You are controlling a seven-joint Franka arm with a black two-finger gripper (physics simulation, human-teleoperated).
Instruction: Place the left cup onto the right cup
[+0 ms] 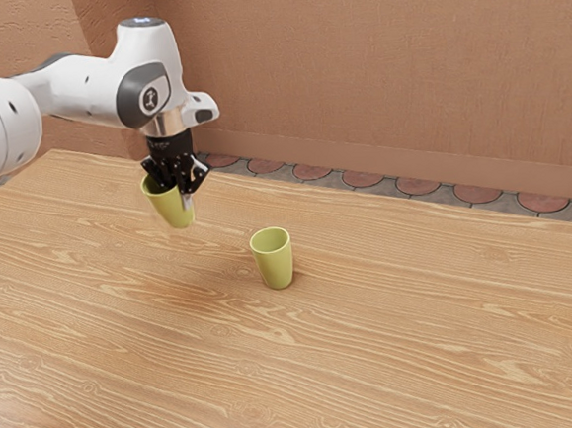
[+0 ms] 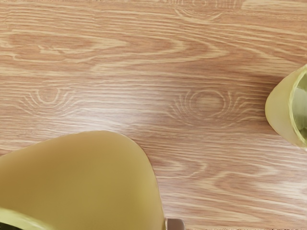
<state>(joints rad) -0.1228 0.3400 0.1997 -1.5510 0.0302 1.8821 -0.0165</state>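
**Finding 1.** My pincer (image 1: 177, 175) is closed on the rim of the held cup (image 1: 169, 205), which hangs below it, clear of the desk (image 1: 425, 342). The cup is not plumb. Its mouth sits up at the pincer, and its base points down and toward the exterior view's right. In the wrist view the held cup (image 2: 81, 182) bulks directly under my hand.

**Finding 2.** The standing cup (image 1: 272, 258) rests upright on the desk, mouth upward, well apart from the held cup. From my pincer it lies lower and off toward the exterior view's right. The wrist view puts the standing cup (image 2: 290, 112) out to 1 side of the held cup, with bare desk (image 2: 144, 72) between the 2.

**Assessment.** The lift looks done and the carry is not. The coming move turns on 1 relation: the held cup's base must come straight above the standing cup's mouth, with the 2 long axes in line. At present they are offset sideways and the held cup leans. I judge the tilt needs correcting before lowering. Otherwise the base could strike the rim and tip the standing cup.
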